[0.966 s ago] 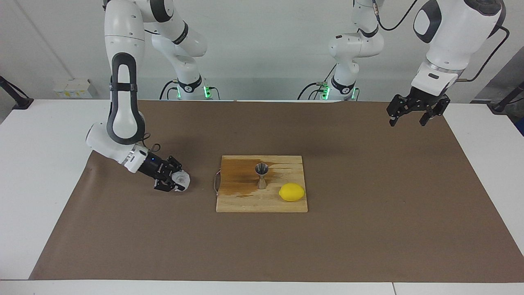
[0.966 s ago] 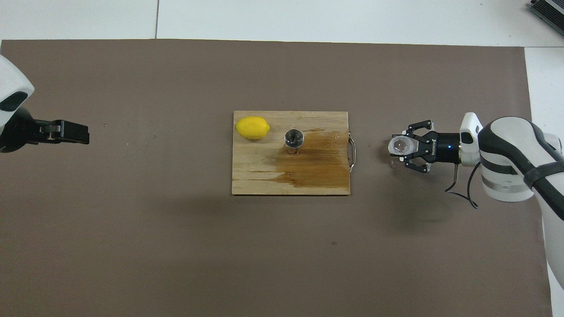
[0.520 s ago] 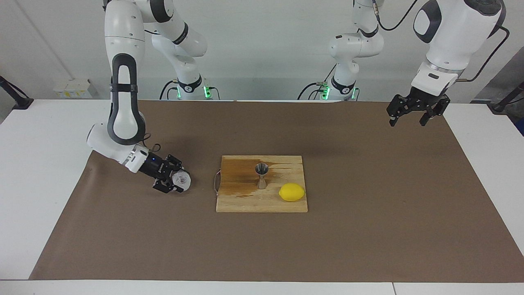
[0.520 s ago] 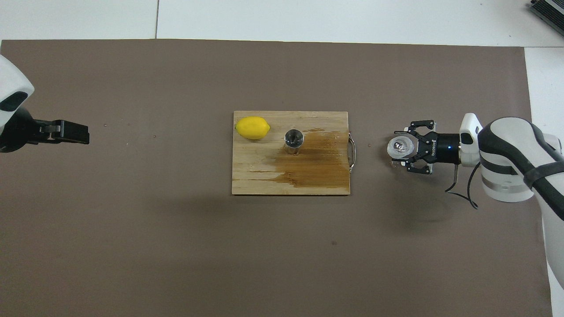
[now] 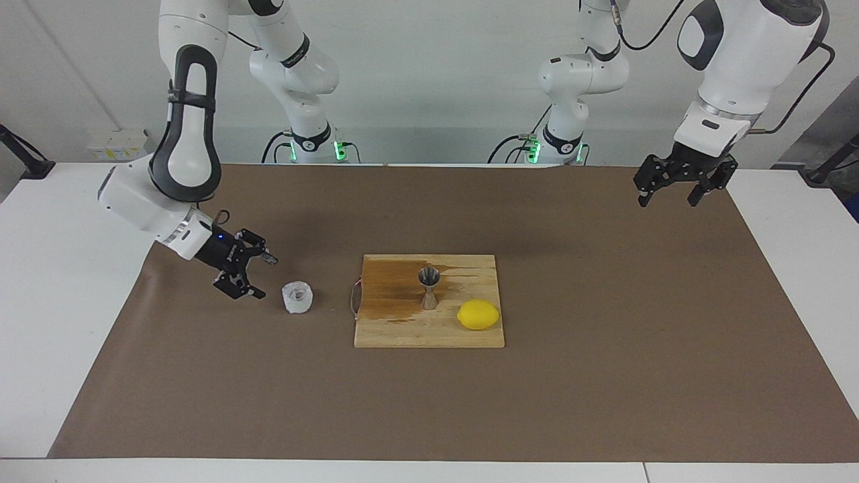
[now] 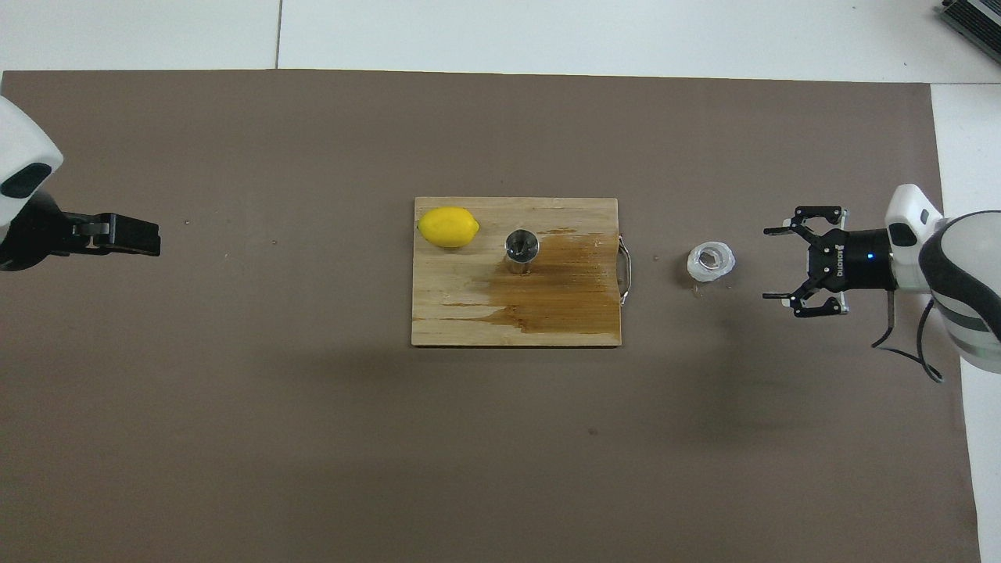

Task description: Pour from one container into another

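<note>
The small clear faceted cup [image 5: 297, 296] stands upright on the brown mat, beside the handle end of the cutting board; it also shows in the overhead view [image 6: 711, 261]. The steel jigger [image 5: 429, 286] stands upright on the board [image 5: 429, 333], seen from above in the overhead view [image 6: 522, 249]. My right gripper [image 5: 264, 276] is open and empty, apart from the cup, toward the right arm's end of the table [image 6: 770, 263]. My left gripper [image 5: 667, 200] waits open and empty, raised over the mat at the left arm's end [image 6: 148, 237].
A yellow lemon [image 5: 478, 314] lies on the board beside the jigger [image 6: 448, 227]. A dark wet stain [image 6: 563, 289] covers the part of the board [image 6: 453, 320] toward the cup. The brown mat [image 5: 604, 376] covers most of the white table.
My right gripper opened and let go of the cup, then drew back toward the right arm's end and rose. The cup now stands alone on the mat. The left arm has not moved.
</note>
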